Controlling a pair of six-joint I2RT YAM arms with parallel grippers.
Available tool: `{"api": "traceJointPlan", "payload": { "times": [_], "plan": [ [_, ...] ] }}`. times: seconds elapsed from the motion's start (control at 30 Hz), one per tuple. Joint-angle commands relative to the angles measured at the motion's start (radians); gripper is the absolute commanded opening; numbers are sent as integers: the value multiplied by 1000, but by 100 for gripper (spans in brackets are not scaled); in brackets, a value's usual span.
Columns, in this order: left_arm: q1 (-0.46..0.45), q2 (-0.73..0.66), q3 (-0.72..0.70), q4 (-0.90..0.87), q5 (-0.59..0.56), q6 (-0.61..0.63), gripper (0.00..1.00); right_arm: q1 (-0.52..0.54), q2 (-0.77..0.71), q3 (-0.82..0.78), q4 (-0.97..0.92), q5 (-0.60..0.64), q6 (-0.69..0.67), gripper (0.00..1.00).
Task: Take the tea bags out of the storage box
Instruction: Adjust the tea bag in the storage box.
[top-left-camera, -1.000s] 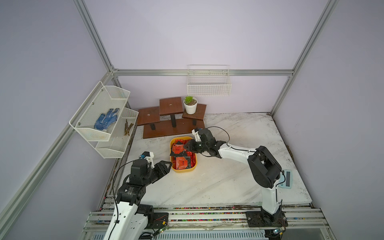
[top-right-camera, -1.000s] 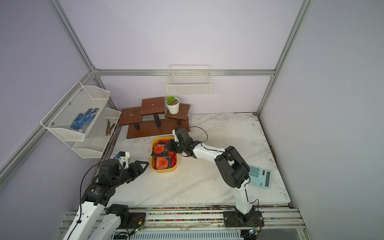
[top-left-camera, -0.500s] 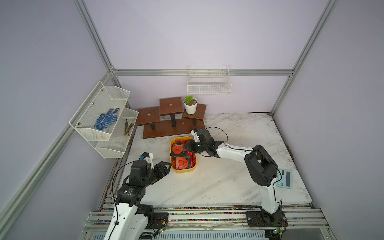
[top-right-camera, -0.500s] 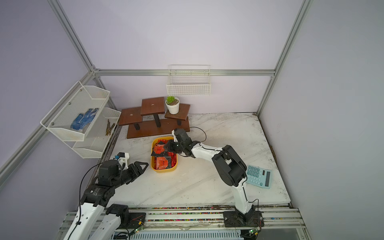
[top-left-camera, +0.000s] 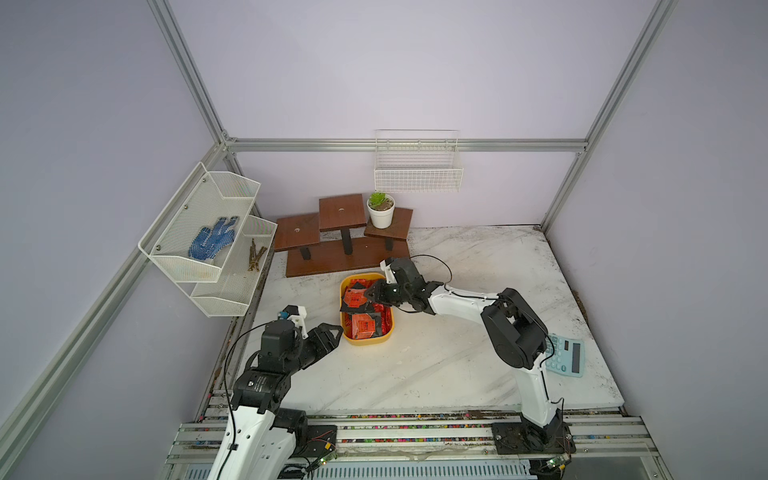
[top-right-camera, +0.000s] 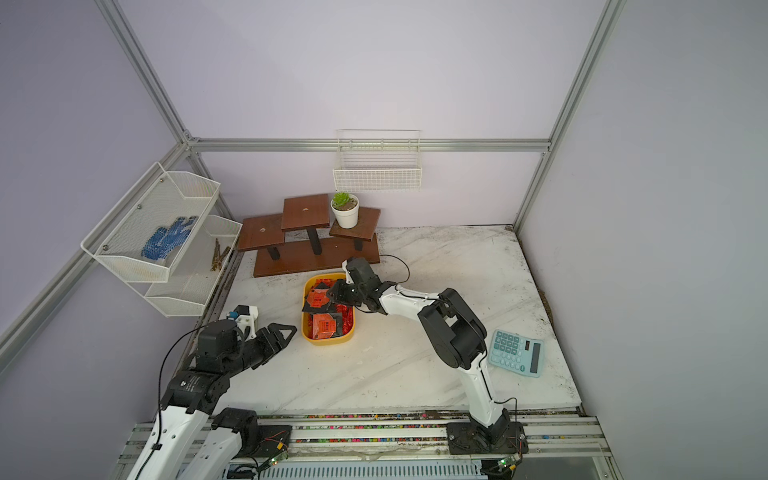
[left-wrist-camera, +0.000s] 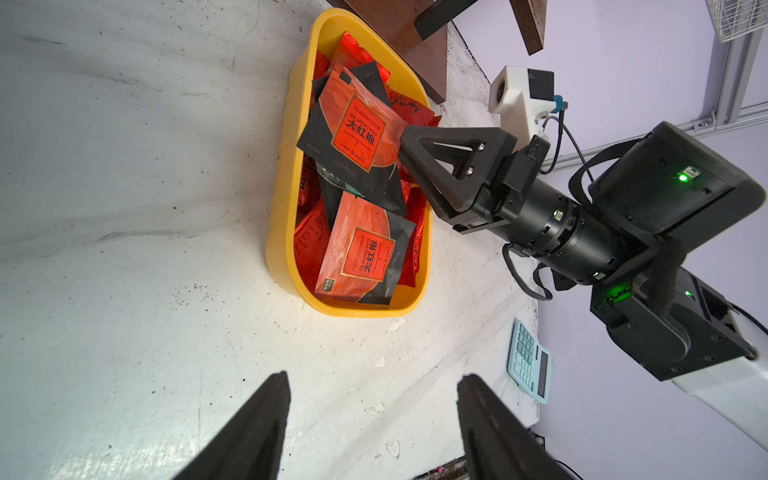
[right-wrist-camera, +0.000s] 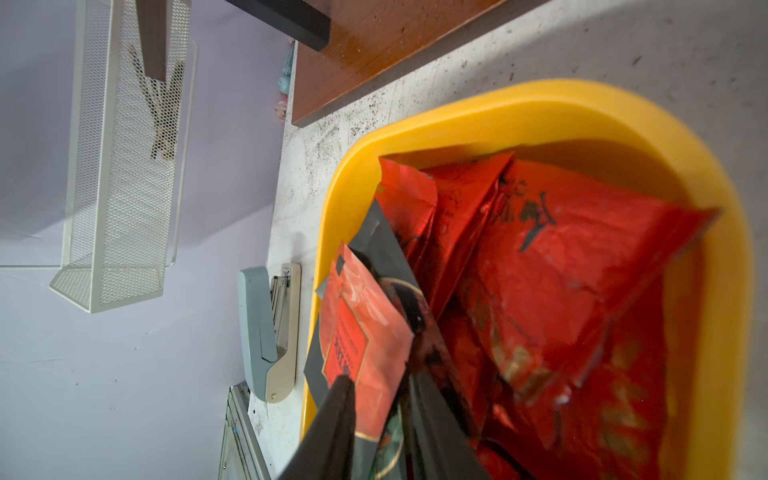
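Nearest us, at the front left of the bench (top-left-camera: 436, 374), the left fingers (left-wrist-camera: 257, 424) stand spread and empty, pointing at the storage box (left-wrist-camera: 280, 232), which sits left of centre. It is heaped with tea bags (right-wrist-camera: 561, 270): red foil sachets under a few black packets. Over its far half the right fingers (left-wrist-camera: 413, 156) are parted just over one black packet (left-wrist-camera: 353, 137), not yet gripped and still lying on the heap. We judge that an extraction is in hand. The next move is to grip the packet, lift it clear of the rim and set it on bare bench without dragging neighbours along. Its red label reads "DA HONG PAO" with 大红袍; the finer print is too small to read. Beyond stands a wooden riser (top-left-camera: 345, 257).
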Motion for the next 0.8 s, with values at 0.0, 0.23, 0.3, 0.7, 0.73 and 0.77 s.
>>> {"api": "traceJointPlan", "payload": {
  "times": [0.0,0.23,0.3,0.7,0.73,0.77],
  "plan": [
    [-4,-7,22,12,-9,1,67,5,20,26,33,0,16,27],
    [-3,-7,21,4,-9,-1,67,4,45,51,49,-14,36,20],
    [-3,-10,21,4,-9,-1,67,5,49,52,57,-17,40,18],
    [-3,-12,26,1,-9,-7,68,4,6,7,65,10,28,25],
    [-2,-11,27,1,-9,-7,68,4,2,6,59,12,25,25],
    [-3,-10,27,2,-10,-8,68,5,-2,5,54,14,21,26]
  ]
}}
